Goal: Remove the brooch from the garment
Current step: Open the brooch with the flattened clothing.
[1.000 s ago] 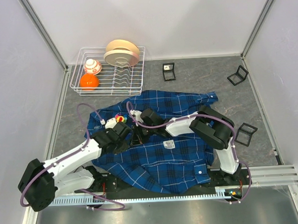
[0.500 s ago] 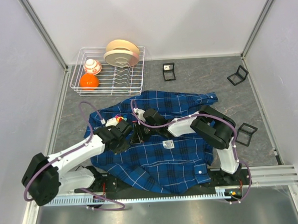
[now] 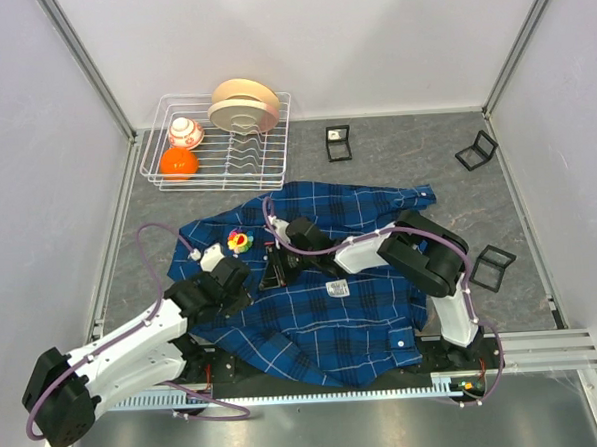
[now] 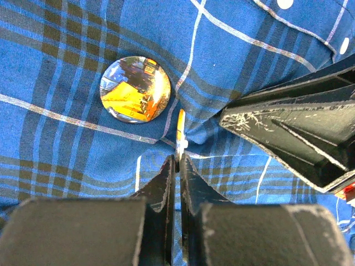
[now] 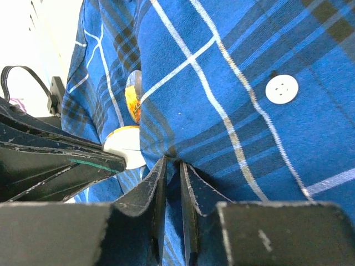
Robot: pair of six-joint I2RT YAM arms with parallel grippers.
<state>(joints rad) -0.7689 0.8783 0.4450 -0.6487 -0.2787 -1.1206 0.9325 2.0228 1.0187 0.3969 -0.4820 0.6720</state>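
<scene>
The garment (image 3: 353,311), a dark-blue plaid shirt, lies spread on the table between the arms. My left gripper (image 4: 178,160) is shut on a brooch (image 4: 180,127), a thin round disc with a yellow rim held edge-on, and the cloth (image 4: 66,138) puckers at its base. From the right wrist the brooch (image 5: 125,147) shows a white back. A second round badge (image 4: 135,88) with an orange-yellow picture lies flat on the shirt just beyond (image 3: 240,242). My right gripper (image 5: 172,163) is shut on a fold of the shirt (image 5: 222,83) next to it (image 3: 277,275).
A white wire dish rack (image 3: 216,176) stands at the back left with an orange ball (image 3: 178,163), a small bowl (image 3: 185,131) and plates (image 3: 242,106). Black frame stands sit at the back (image 3: 337,143), back right (image 3: 476,151) and right (image 3: 491,266).
My left arm has drawn back toward the near left, uncovering a colourful flower-shaped thing on the shirt. The right gripper stays in place on the fold.
</scene>
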